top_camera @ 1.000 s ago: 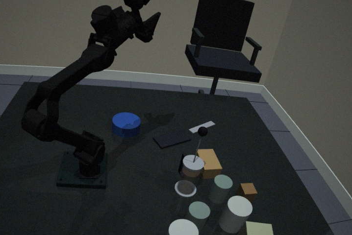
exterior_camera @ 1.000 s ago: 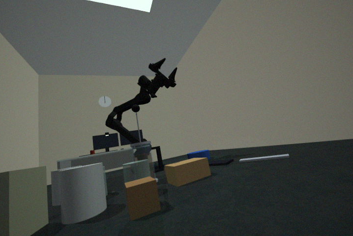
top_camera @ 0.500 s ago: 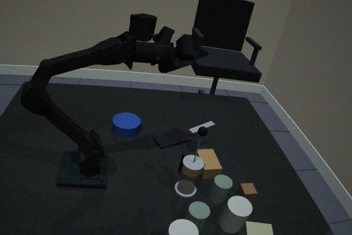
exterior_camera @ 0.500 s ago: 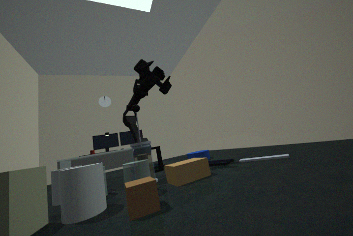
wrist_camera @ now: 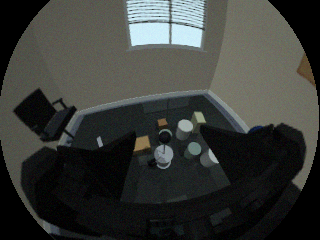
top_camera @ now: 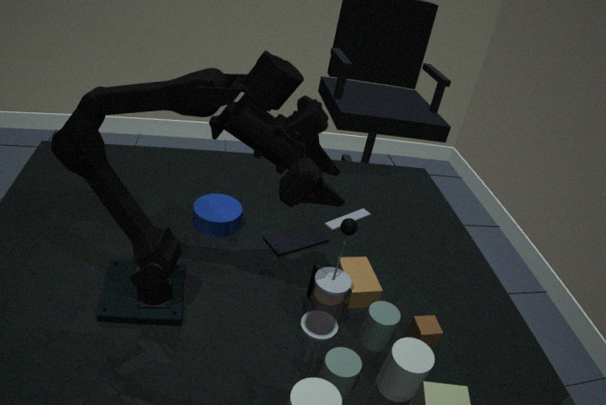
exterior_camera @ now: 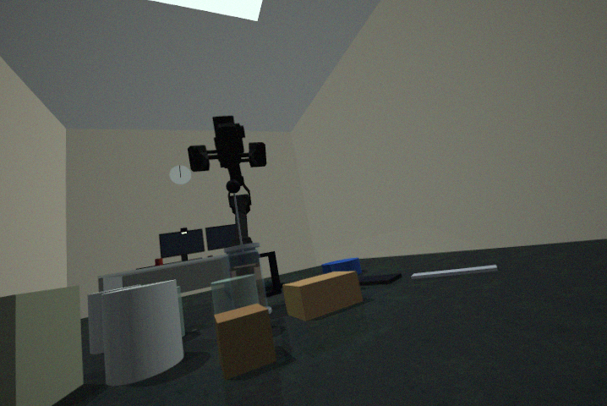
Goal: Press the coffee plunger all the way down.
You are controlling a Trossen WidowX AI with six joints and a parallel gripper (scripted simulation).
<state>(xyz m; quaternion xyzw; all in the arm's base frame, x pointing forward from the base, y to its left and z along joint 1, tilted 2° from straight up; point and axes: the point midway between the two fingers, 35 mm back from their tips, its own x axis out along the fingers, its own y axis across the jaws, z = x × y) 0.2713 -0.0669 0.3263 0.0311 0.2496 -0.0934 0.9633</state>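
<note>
Gripper [top_camera: 334, 183] hangs wide and empty, apparently above and apart from the plunger knob [top_camera: 348, 226]; rod up, press [top_camera: 331, 291] upright.

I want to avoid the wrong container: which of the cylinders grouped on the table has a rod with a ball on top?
The coffee press, next to the larger tan box. Only it has a thin rod rising to a black knob; the other cylinders have flat tops.

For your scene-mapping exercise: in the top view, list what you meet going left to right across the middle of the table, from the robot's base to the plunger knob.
Dark square robot base plate → blue round flat cylinder → dark flat rectangular slab → black round plunger knob.
</note>
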